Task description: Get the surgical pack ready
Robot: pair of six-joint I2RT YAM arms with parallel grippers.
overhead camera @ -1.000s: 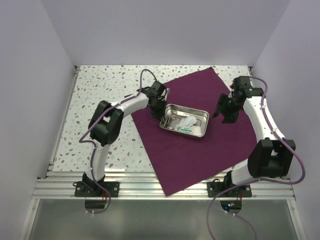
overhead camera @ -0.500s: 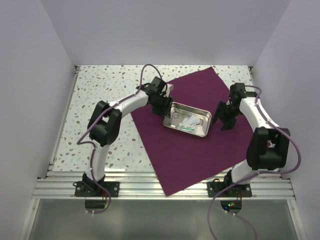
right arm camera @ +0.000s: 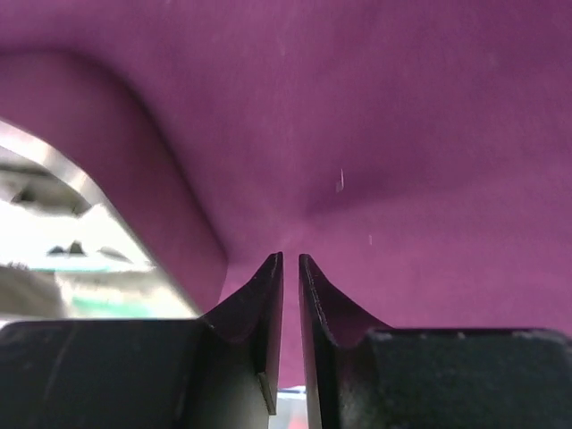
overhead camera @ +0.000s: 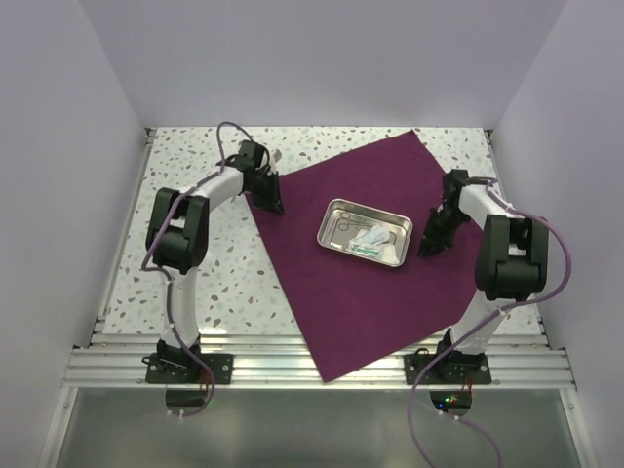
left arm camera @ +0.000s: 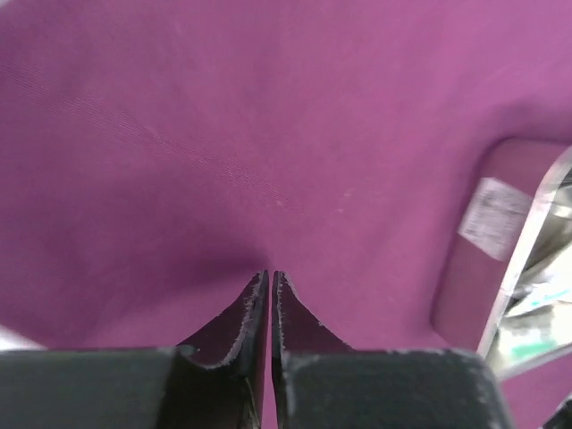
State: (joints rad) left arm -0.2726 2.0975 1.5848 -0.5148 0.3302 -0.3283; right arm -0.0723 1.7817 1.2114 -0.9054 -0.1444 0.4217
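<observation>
The surgical pack is a deep purple cloth spread flat as a wide diamond on the table. A steel tray holding small instruments and a white packet stands on its middle. My left gripper is shut, its tips low over the cloth just inside the cloth's left corner; the left wrist view shows a hairline gap between the jaws. My right gripper is shut with a narrow gap, tips down on the cloth just right of the tray. No fabric shows between either pair of jaws.
The speckled white table lies bare left of the cloth. White walls close in the back and both sides. A metal rail runs along the near edge, with the cloth's near corner lying over it.
My left gripper has left the tray's left side and swung back-left to the cloth's left corner. My right gripper has dropped lower beside the tray. The tray shifted slightly right and now sits free.
</observation>
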